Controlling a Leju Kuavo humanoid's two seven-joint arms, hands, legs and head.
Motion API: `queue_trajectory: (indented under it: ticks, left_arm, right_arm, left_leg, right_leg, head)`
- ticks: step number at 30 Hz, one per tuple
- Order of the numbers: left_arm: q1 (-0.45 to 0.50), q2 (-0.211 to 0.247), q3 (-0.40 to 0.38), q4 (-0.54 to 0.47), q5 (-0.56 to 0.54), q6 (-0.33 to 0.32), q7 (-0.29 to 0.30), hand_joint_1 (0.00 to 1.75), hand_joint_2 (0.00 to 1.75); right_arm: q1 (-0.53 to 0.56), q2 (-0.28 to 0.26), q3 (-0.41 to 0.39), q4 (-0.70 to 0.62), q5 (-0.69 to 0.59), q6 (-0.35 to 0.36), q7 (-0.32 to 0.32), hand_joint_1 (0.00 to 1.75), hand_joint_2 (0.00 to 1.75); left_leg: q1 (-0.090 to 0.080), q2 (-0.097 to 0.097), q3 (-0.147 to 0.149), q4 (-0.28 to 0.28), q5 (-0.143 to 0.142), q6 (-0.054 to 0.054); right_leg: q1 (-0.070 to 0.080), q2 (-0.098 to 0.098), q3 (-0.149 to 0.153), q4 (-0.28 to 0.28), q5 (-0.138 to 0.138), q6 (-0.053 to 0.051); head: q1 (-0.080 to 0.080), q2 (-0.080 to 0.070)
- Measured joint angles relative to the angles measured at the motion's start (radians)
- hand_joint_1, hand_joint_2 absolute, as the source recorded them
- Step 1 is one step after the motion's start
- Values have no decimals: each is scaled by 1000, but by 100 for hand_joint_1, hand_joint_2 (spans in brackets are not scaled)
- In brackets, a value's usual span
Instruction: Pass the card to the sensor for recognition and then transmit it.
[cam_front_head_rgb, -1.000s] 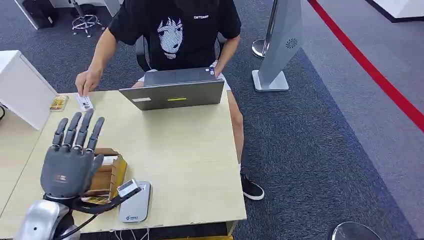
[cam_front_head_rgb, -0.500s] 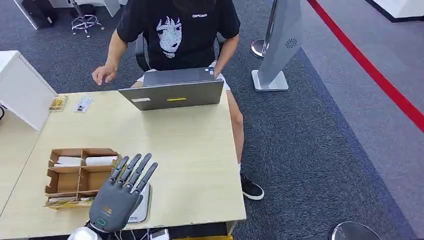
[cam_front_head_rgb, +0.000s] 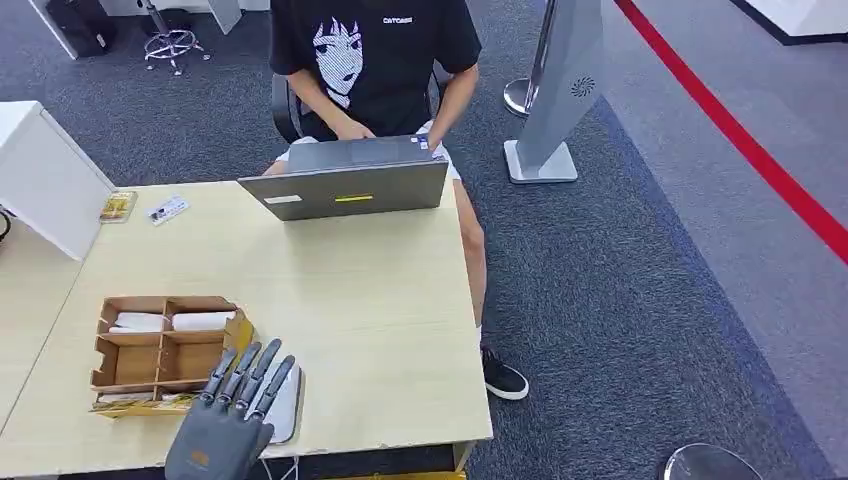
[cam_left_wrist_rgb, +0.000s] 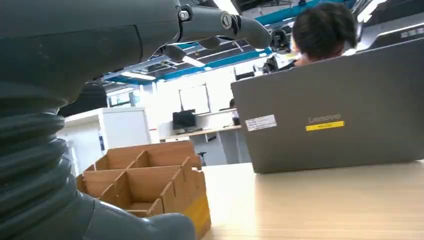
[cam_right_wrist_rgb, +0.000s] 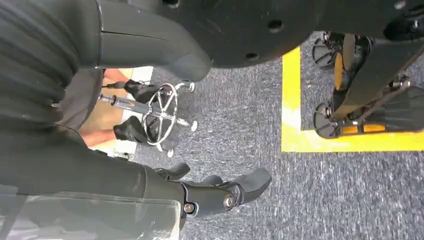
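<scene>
Here, the robot's left hand (cam_front_head_rgb: 225, 425) is hovering at about 7 o'clock on the pale wooden table (cam_front_head_rgb: 380, 320), at its near edge. Its fingers (cam_front_head_rgb: 262, 372) are stretched out straight and spread apart, holding nothing, and they are reaching over the grey card sensor (cam_front_head_rgb: 285, 400) lying flat on the table. Just beside the hand, toward 9 o'clock, a brown cardboard organiser (cam_front_head_rgb: 165, 350) with several open compartments is sitting; white items are lying in its two far compartments, and what they are is too small to tell.

The card (cam_front_head_rgb: 167, 210) is lying flat at roughly 11 o'clock on the table, near the far left corner, well apart from the robot's hand. Just beside it, further left, a small yellowish packet (cam_front_head_rgb: 118, 206) is resting against the foot of a white cabinet (cam_front_head_rgb: 45, 180).

At 12 o'clock a person in a black printed T-shirt (cam_front_head_rgb: 375, 60) is sitting behind an open grey laptop (cam_front_head_rgb: 345, 185), with both hands at its keyboard.

From the left wrist camera, the organiser (cam_left_wrist_rgb: 145, 177) and the laptop's lid (cam_left_wrist_rgb: 330, 105) are standing on the table ahead of the outstretched fingers (cam_left_wrist_rgb: 220, 22).

The right hand (cam_right_wrist_rgb: 220, 192) is hanging over grey carpet (cam_right_wrist_rgb: 300, 200), with fingers stretched out nearly straight and nothing in them.
</scene>
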Motion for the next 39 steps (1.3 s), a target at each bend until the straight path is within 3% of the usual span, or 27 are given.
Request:
queue_trajectory:
  ticks: [8, 17, 21, 39]
  left_arm:
    - [7, -68, 139, 50, 0, 5, -80, 0, 175]
    - [7, -82, 167, 64, -1, 5, -89, 0, 175]
    - [3, -131, 282, 150, -22, 17, -122, 0, 175]
    - [-3, -166, 351, 192, -57, 35, -142, 0, 175]
  right_arm:
    - [0, 2, 10, 0, -3, 4, 0, 0, 175]
    - [0, 2, 14, 0, -3, 5, 0, 0, 175]
    - [-1, 2, 26, 0, -3, 13, 3, 0, 175]
    - [-1, 2, 39, 0, -6, 12, 7, 0, 175]
  left_leg:
    - [0, 0, 0, 0, 0, 0]
    - [0, 0, 0, 0, 0, 0]
    - [0, 0, 0, 0, 0, 0]
    - [0, 0, 0, 0, 0, 0]
  right_leg:
    - [0, 0, 0, 0, 0, 0]
    - [0, 0, 0, 0, 0, 0]
    - [0, 0, 0, 0, 0, 0]
    - [0, 0, 0, 0, 0, 0]
  head:
    - [0, 0]
    - [0, 0]
    - [0, 0]
    - [0, 0]
